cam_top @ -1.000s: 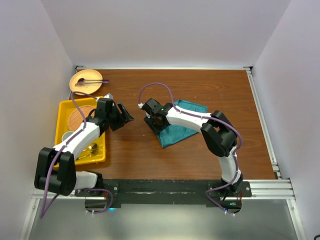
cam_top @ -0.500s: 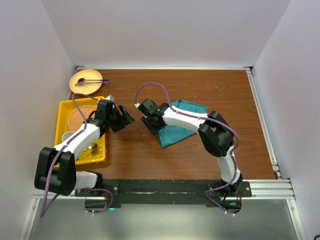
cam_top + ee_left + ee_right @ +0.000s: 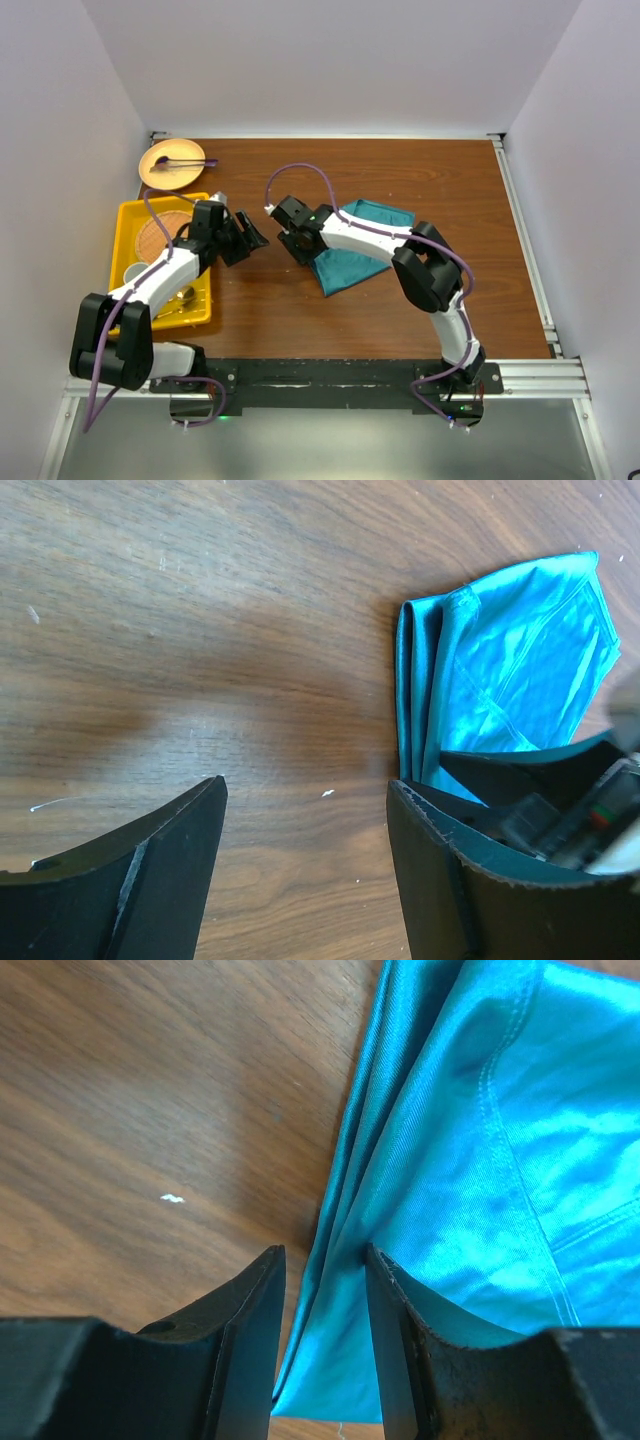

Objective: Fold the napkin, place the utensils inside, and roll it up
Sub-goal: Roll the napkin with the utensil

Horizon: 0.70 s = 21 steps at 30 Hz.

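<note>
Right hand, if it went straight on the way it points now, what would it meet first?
Probably the folded edge of the soft teal cloth napkin, which runs between the right hand's fingers; depth is unclear.

L gripper (image 3: 305, 788) w/ jaws apart above wood table (image 3: 190, 600), folded teal napkin (image 3: 510, 670) lying on the rt side.

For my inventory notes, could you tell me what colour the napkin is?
Plain teal napkin, clearest in the right wrist view.

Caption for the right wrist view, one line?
Right gripper straddling the folded edge of the teal napkin on the wooden table, jaws narrowly apart.
</note>
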Available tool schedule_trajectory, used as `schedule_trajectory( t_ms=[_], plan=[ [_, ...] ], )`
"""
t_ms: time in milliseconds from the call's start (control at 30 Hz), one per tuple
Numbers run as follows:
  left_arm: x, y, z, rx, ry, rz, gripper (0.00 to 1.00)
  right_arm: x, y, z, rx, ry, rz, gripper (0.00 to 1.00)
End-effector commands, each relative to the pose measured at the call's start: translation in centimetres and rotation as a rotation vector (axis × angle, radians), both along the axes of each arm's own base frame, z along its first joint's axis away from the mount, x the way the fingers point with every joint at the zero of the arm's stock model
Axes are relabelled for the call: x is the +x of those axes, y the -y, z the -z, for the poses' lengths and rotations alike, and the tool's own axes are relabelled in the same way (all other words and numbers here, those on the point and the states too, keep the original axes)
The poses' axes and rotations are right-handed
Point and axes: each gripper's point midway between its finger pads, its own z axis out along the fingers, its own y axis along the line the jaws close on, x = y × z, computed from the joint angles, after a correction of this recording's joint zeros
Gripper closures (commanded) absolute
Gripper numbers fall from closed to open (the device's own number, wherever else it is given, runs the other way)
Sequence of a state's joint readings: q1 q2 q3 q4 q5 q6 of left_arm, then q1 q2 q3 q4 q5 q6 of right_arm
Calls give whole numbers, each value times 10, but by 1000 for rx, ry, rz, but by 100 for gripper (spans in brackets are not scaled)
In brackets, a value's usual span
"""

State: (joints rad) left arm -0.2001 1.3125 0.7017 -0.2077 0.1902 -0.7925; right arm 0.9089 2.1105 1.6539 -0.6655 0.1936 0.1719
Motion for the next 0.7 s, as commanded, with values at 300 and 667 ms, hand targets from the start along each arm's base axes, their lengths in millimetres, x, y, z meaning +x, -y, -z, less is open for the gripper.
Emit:
schedule_trajectory(
  t_ms=[300,667],
  plan=[
    [4,-3,1,-14,13,-3,30,1,12,28,-56,17,40,62],
    [-2,3,13,-47,-13,19,25,-3,12,38,-31,12,51,97]
  ],
)
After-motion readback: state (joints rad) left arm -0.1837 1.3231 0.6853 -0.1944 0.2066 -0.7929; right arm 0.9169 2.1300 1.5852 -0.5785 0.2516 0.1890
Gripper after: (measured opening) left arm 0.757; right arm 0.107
